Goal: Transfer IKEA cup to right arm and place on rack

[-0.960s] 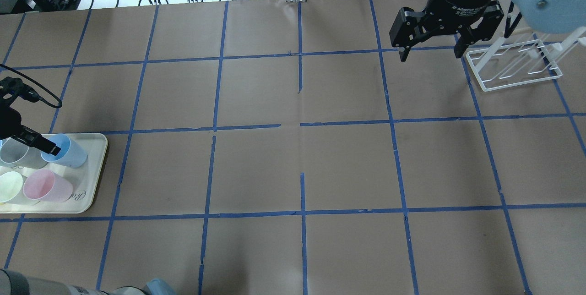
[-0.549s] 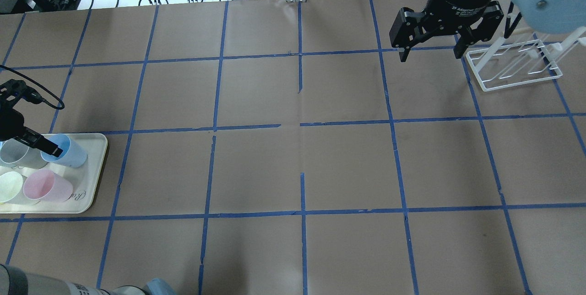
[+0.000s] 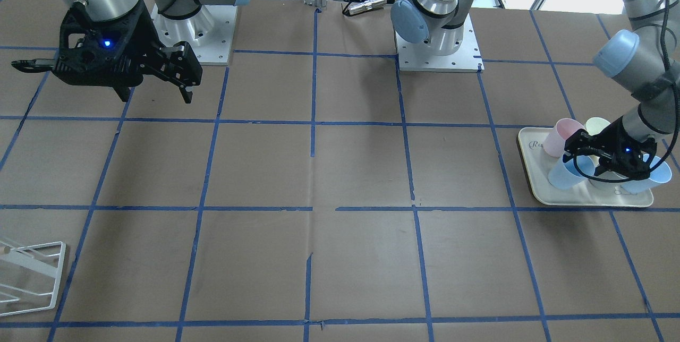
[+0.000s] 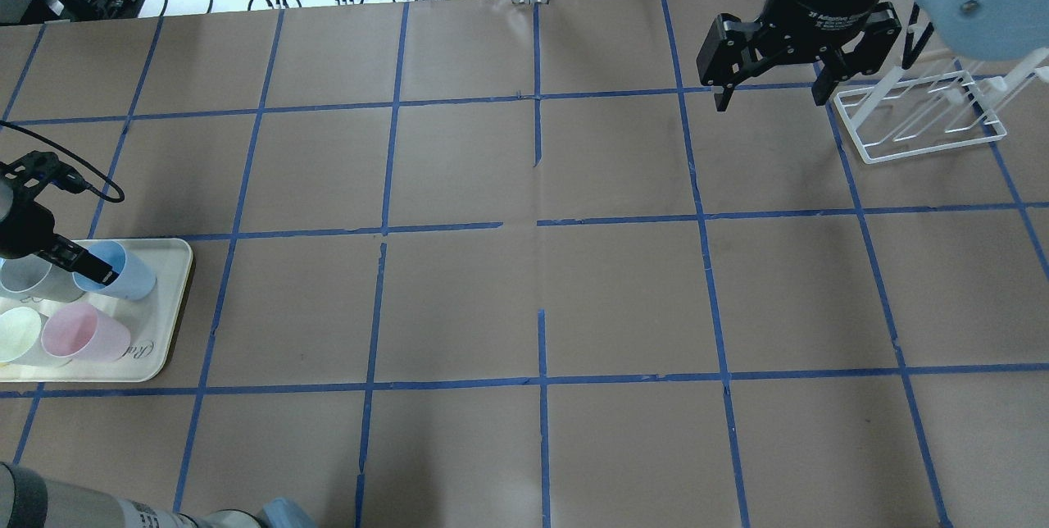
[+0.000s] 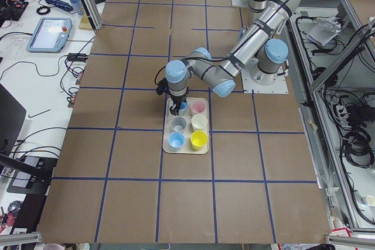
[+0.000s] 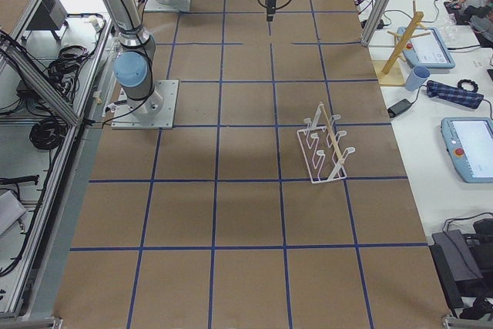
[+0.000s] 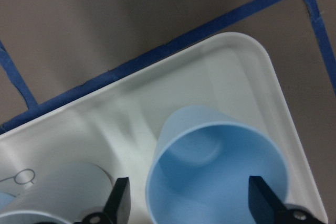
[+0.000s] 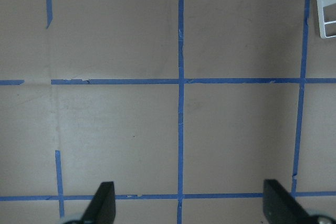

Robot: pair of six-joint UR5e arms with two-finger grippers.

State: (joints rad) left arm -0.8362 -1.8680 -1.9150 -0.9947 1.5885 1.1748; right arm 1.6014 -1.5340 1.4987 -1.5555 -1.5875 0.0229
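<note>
Fingers (image 7: 119, 203) of left gripper (image 7: 188, 179) straddle IKEA cup (image 4: 135, 275), unclenched; right gripper (image 4: 770, 102) splayed, empty.

You have bare worktop (image 4: 524, 290) all the way from the tray (image 4: 168, 323) at the left end to the rack (image 6: 323, 148) on the right, and the rack stands with open room on every side. The tight spot is the tray: the grey cup (image 4: 24, 286) sits just beside the IKEA cup (image 4: 131, 275), with the pink cup (image 4: 82, 339) near, leaving only narrow gaps for jaws.
</note>
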